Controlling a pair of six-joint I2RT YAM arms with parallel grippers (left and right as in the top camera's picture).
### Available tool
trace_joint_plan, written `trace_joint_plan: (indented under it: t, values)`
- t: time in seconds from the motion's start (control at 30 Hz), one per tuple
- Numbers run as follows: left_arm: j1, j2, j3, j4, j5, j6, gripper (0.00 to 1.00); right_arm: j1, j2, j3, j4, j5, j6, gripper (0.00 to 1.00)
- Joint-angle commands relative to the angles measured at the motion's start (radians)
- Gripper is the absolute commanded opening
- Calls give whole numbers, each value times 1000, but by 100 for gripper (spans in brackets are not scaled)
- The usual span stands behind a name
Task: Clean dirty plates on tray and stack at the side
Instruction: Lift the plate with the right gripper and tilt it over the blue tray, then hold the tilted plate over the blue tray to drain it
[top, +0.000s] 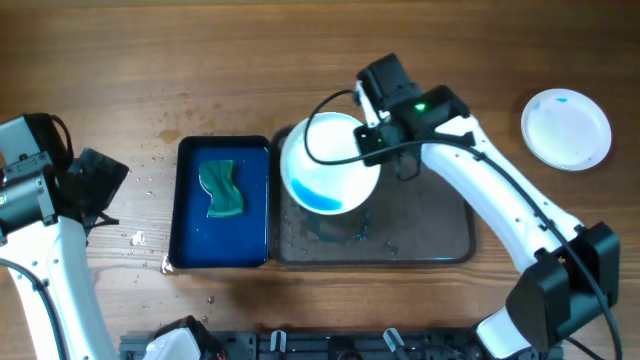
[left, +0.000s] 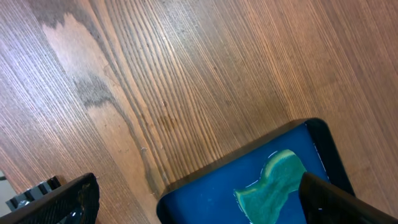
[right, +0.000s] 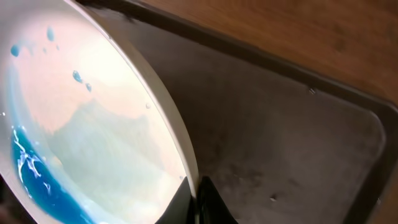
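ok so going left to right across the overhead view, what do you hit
left gripper → blue tray with green sponge in it → smeared plate tilted up in the right gripper → second plate lying alone at far right

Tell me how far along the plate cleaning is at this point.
Seemingly done: one plate lies on the table right of the tray, faintly blue-marked. In hand: the right gripper is shut on a tilted plate above the tray, blue liquid pooled at its low edge. Remaining: wiping it and stacking; the sponge lies in the blue tray, the left gripper open nearby. No third plate shows.
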Motion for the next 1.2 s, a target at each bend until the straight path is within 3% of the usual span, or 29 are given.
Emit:
trace_joint_plan:
  t: [0.0,0.23,0.57,0.77,1.17]
  values:
    - [7,3,8,-3,9,-18,100,59,-24,50,45,-120,33,4]
    - [7,3,8,-15,9,-18,100,125,45,82,114,-171,76,4]
    - [7,3,8,-19,8,-18,100,166,284,461,-3,-165,60,5]
    - [7,3,8,-19,-7,-18,100,208,315,563,-21,28,-10,5]
    - [7,3,8,-19,-8,-18,100,330,315,567,-26,430,-101,4]
